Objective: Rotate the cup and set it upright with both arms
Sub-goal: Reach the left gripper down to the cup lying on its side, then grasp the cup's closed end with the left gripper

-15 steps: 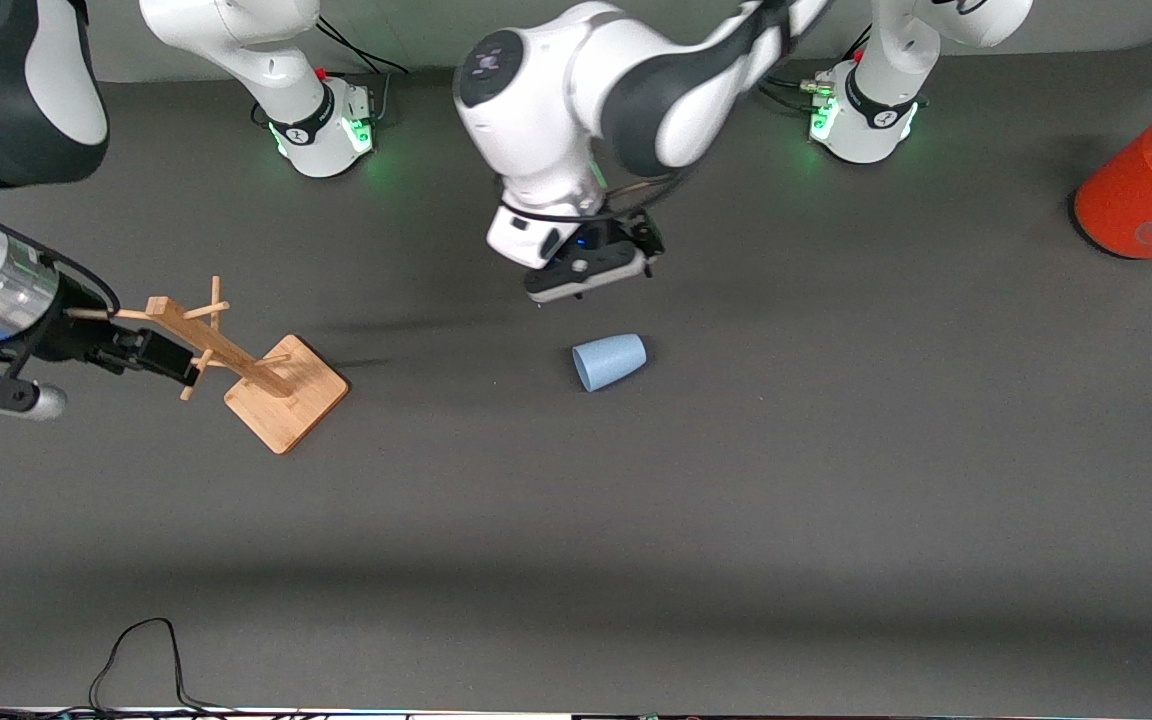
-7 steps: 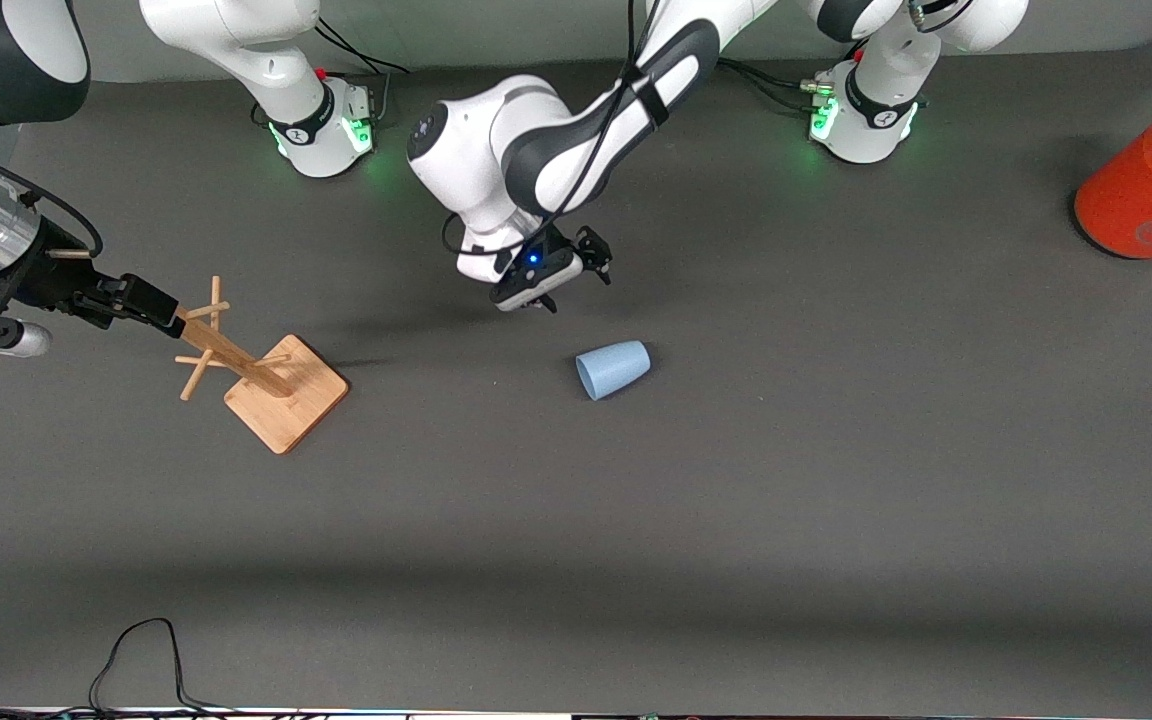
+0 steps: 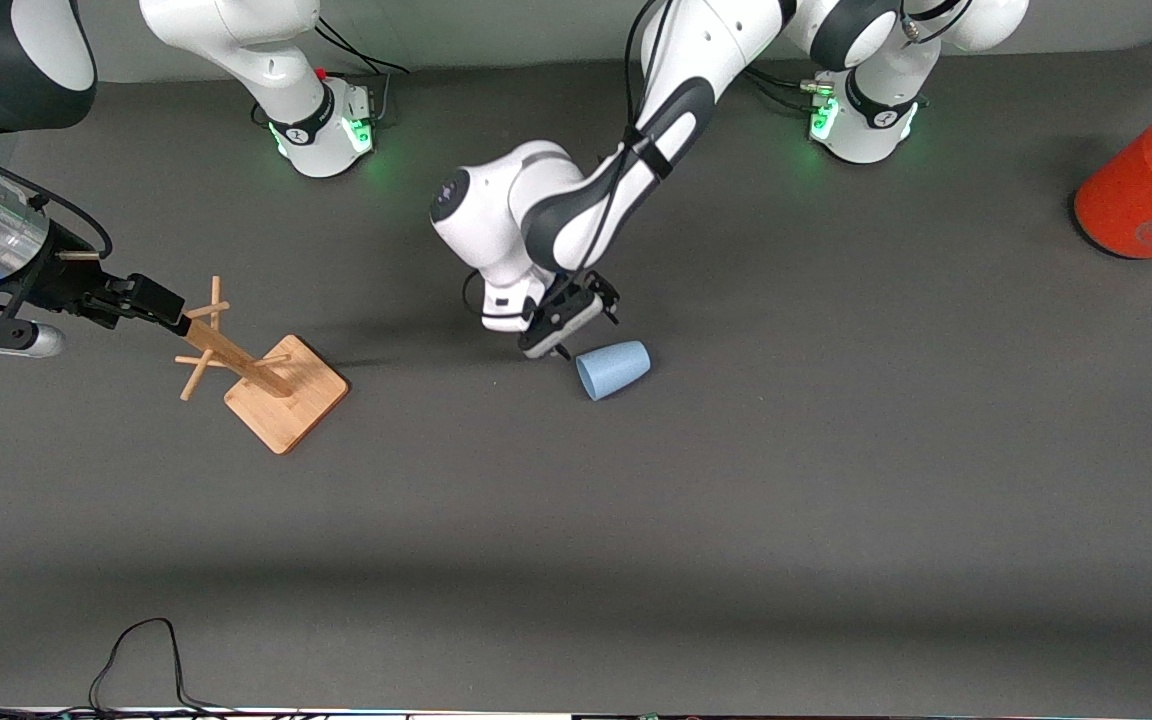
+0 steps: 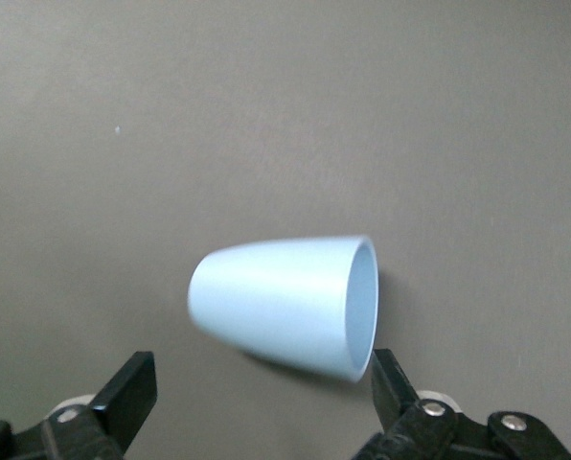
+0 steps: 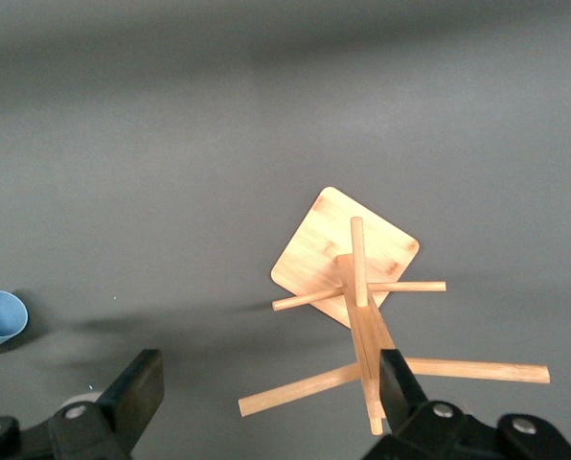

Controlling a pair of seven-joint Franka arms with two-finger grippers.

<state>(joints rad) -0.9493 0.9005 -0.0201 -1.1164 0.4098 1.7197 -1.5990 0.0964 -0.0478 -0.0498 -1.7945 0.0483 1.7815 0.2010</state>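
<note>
We see the cup (image 3: 613,369) lying on its side on the bare table (image 3: 736,480), about mid-table, its mouth turned toward the right arm's end and slightly toward the front camera. Our left gripper (image 3: 568,322) sits low at the cup's 10 o'clock in the front view, just beside the rim, fingers spread wide and holding nothing; in the left wrist view the cup (image 4: 287,303) lies ahead of the fingertips (image 4: 389,376), not yet between them. Our right gripper (image 3: 141,298) waits, also spread and empty, over the wooden rack (image 3: 254,368), which stands at the cup's 9 o'clock, well apart. A red can (image 3: 1148,186) stands at the cup's 2 o'clock, near the table edge. We judge the main risk to be a nudge: a finger catching the rim could roll the light cup away. Its taper could also let it squirt out if we pinch it off-centre
</note>
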